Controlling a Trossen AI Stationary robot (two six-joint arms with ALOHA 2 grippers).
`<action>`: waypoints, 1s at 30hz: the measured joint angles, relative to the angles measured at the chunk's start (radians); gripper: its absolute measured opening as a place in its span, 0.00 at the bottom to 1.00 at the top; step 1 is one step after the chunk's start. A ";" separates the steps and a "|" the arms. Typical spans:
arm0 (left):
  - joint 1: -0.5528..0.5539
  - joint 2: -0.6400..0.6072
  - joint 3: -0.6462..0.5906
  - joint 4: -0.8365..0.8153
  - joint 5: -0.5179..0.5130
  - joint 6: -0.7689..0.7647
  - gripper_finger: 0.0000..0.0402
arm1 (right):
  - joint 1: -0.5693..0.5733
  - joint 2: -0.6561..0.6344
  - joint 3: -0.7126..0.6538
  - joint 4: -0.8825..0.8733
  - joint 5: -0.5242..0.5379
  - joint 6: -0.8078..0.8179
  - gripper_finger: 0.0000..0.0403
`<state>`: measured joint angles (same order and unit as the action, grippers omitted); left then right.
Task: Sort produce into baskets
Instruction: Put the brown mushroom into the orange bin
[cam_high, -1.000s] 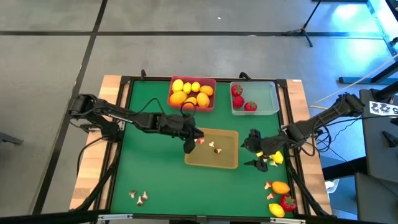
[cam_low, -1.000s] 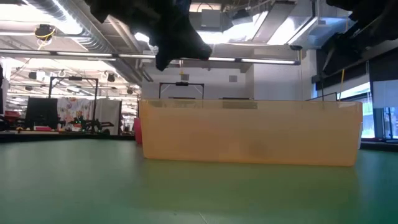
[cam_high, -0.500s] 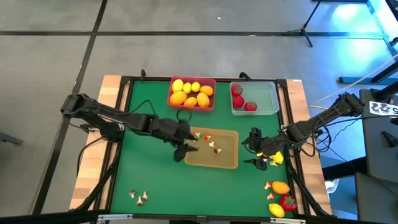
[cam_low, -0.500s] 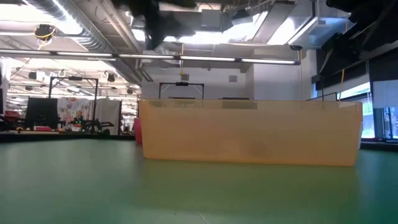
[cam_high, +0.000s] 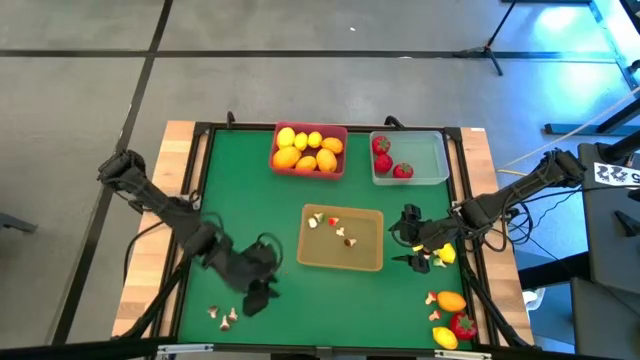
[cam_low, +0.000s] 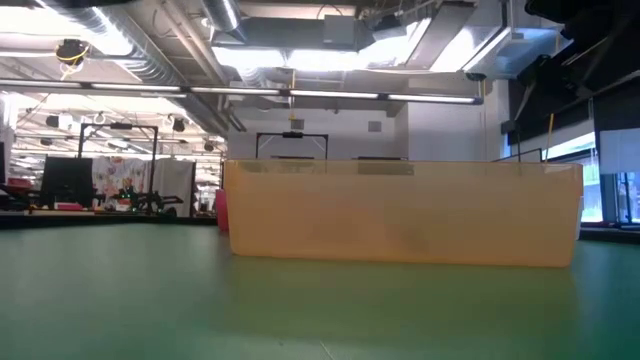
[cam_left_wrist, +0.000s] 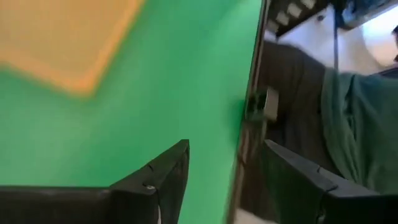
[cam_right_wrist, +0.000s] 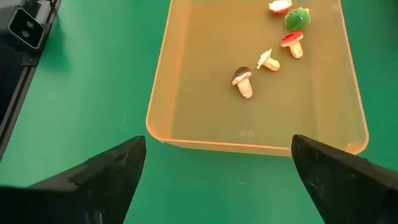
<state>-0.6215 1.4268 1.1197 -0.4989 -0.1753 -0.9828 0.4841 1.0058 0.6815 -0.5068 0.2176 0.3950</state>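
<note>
The tan basket (cam_high: 341, 240) in mid-table holds several small mushroom pieces (cam_right_wrist: 244, 81). The pink basket (cam_high: 309, 150) at the far edge holds yellow and orange lemons; the clear basket (cam_high: 409, 158) beside it holds red fruits. My left gripper (cam_high: 258, 295) hangs open and empty above the green mat at the near left, close to loose mushroom bits (cam_high: 222, 316); its own view shows the left gripper (cam_left_wrist: 227, 180) with mat and the table's black frame between the fingers. My right gripper (cam_high: 415, 248) stands wide open and empty at the basket's right, and the right gripper (cam_right_wrist: 217, 186) faces that basket's wall.
A lemon and a mushroom bit (cam_high: 441, 257) lie just right of my right gripper. More produce (cam_high: 452, 315) sits at the near right corner: an orange lemon, a red fruit, a yellow lemon. The low view shows the tan basket's wall (cam_low: 400, 215). The table's raised black frame (cam_high: 195, 200) borders the mat.
My left gripper has swung from over the tan basket's left end toward the table's near left, rising a little and turning, and now hangs by the loose mushroom bits. A red-capped piece seen at its fingers a second ago now lies in the tan basket.
</note>
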 joint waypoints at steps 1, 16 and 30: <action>-0.030 0.008 -0.005 -0.011 -0.001 -0.055 0.47 | 0.000 0.000 0.000 -0.003 0.000 0.000 0.99; -0.280 0.235 -0.021 -0.105 0.057 -0.411 0.36 | 0.000 0.000 0.000 -0.088 0.000 0.024 0.99; -0.335 0.318 -0.021 -0.213 0.118 -0.492 0.32 | 0.000 0.000 0.000 -0.096 0.002 0.022 0.99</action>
<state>-0.9569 1.7451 1.0988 -0.7119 -0.0570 -1.4744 0.4839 1.0058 0.6815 -0.6032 0.2195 0.4172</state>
